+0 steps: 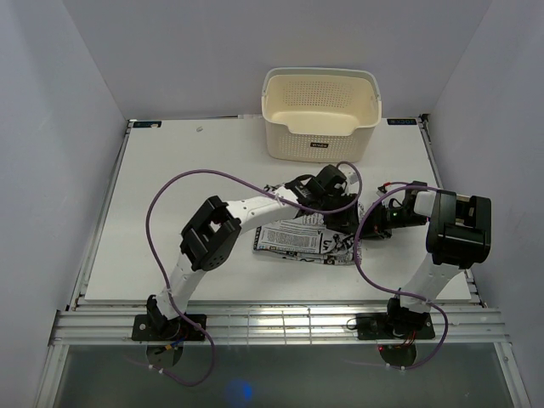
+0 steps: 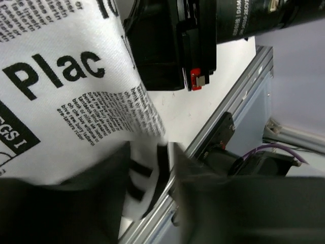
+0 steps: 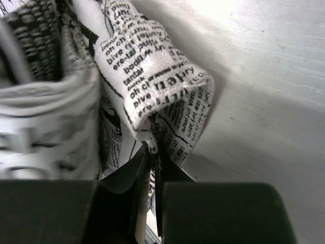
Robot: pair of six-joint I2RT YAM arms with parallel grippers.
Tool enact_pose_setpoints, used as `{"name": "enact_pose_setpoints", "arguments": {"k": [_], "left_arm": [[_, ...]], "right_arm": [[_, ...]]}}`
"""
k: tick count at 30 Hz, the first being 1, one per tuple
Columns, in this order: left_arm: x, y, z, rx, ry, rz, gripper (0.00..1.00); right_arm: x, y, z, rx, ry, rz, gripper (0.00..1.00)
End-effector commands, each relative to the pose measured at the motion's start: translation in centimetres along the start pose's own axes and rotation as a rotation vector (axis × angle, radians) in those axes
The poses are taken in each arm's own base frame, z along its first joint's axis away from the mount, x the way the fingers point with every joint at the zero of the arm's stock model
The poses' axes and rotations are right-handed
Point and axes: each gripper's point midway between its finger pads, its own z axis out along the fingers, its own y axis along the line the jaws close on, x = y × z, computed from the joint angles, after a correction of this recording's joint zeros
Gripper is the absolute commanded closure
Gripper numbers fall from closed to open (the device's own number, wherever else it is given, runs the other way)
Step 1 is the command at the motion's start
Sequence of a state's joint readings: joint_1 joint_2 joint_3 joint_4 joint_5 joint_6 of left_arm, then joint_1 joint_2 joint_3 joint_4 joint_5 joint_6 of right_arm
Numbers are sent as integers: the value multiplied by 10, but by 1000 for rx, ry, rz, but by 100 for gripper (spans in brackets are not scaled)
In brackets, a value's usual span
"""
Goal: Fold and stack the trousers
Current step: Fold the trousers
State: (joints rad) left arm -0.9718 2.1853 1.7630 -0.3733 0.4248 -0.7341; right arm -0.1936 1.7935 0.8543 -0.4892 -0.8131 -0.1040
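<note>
Top external view gives you the white table (image 1: 170, 170) with the cream basket (image 1: 320, 110) at its far edge, right of the middle. The trousers (image 1: 293, 242) lie as a folded bundle on the table on the near side of the basket, a little right of centre and not touching it. Both arms reach over the bundle's right end. Your left gripper (image 1: 338, 212) sits over its far right part. Your right gripper (image 1: 367, 225) reaches in from the right, just beside the left one.

On the left wrist view, the left gripper's fingers (image 2: 61, 203) are blurred but stand partly apart, with printed cloth lying in the gap between them. You cannot tell whether they press on it. The right arm's black gripper body shows close ahead at the top of that view.

On the right wrist view, the right gripper's jaws are closed tight on a folded edge of the trousers. The doubled cloth rises out of the pinch, with bare table to the right.
</note>
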Motion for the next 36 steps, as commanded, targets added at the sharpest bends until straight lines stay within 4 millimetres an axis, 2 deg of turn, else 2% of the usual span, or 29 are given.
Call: {"name": "enact_pose_setpoints", "arguments": {"k": [1, 3, 6, 7, 8, 10, 11, 12, 13, 14, 15, 17, 18, 19, 20, 21, 22, 24, 25, 27, 28, 29, 31, 32, 34, 36], "left_arm": [[-19, -24, -2, 49, -59, 33, 44], [-32, -21, -9, 48, -87, 40, 40], [-51, -12, -30, 45, -122, 42, 34], [-57, -16, -43, 54, -137, 58, 33], [-61, -2, -53, 38, -144, 47, 33], [-64, 5, -72, 42, -154, 56, 32], [-69, 16, -94, 31, -178, 66, 32], [-69, 19, -105, 36, -183, 70, 32], [-71, 26, -117, 33, -194, 74, 31], [-81, 29, -144, 32, -242, 126, 31], [-74, 42, -151, 13, -236, 131, 30], [-73, 55, -176, 23, -250, 207, 26], [-63, 57, -189, 35, -246, 237, 19], [-53, 56, -197, 74, -219, 258, 17], [-52, 66, -209, 86, -225, 264, 17], [-46, 63, -221, 122, -230, 287, 16], [-33, 72, -221, 148, -209, 257, 18], [-27, 77, -233, 202, -215, 214, 19], [-21, 83, -232, 225, -211, 202, 21], [-17, 85, -232, 250, -212, 169, 21], [-17, 90, -228, 259, -223, 171, 21], [-17, 91, -224, 267, -220, 163, 21], [-22, 91, -219, 303, -229, 148, 20], [-20, 100, -210, 306, -209, 113, 20], [-20, 102, -202, 350, -206, 78, 21], [-4, 116, -187, 364, -166, 7, 22]], "right_arm": [[-1, -2, -1, 39, -1, -40, 92], [-6, -3, -6, 63, -5, -59, 91], [-22, -4, -27, 118, -47, -92, 86], [-29, -6, -38, 144, -71, -102, 83], [-36, -9, -50, 193, -75, -113, 82], [-46, -18, -73, 248, -106, -141, 75], [-43, -23, -82, 285, -91, -131, 72], [-54, -23, -95, 311, -109, -157, 71], [-56, -29, -106, 332, -107, -189, 71], [-58, -28, -113, 333, -106, -209, 70], [-62, -20, -123, 322, -105, -228, 69], [-69, 1, -133, 262, -132, -323, 49], [-73, 15, -138, 240, -148, -346, 39], [-76, 33, -139, 213, -159, -391, 26], [-77, 48, -137, 173, -162, -416, 22], [-77, 60, -133, 154, -149, -441, 18], [-72, 81, -121, 114, -108, -480, 17], [-64, 105, -107, 33, -74, -500, 18], [-54, 118, -92, -6, -24, -512, 17], [-43, 127, -76, -50, 26, -507, 17], [-35, 128, -65, -71, 72, -505, 13], [-26, 119, -58, -62, 107, -486, 11], [-17, 98, -47, -49, 166, -464, 8], [-9, 82, -44, -7, 212, -449, 8], [2, 61, -37, 13, 274, -450, 7], [14, 39, -32, 60, 333, -439, 7]]}}
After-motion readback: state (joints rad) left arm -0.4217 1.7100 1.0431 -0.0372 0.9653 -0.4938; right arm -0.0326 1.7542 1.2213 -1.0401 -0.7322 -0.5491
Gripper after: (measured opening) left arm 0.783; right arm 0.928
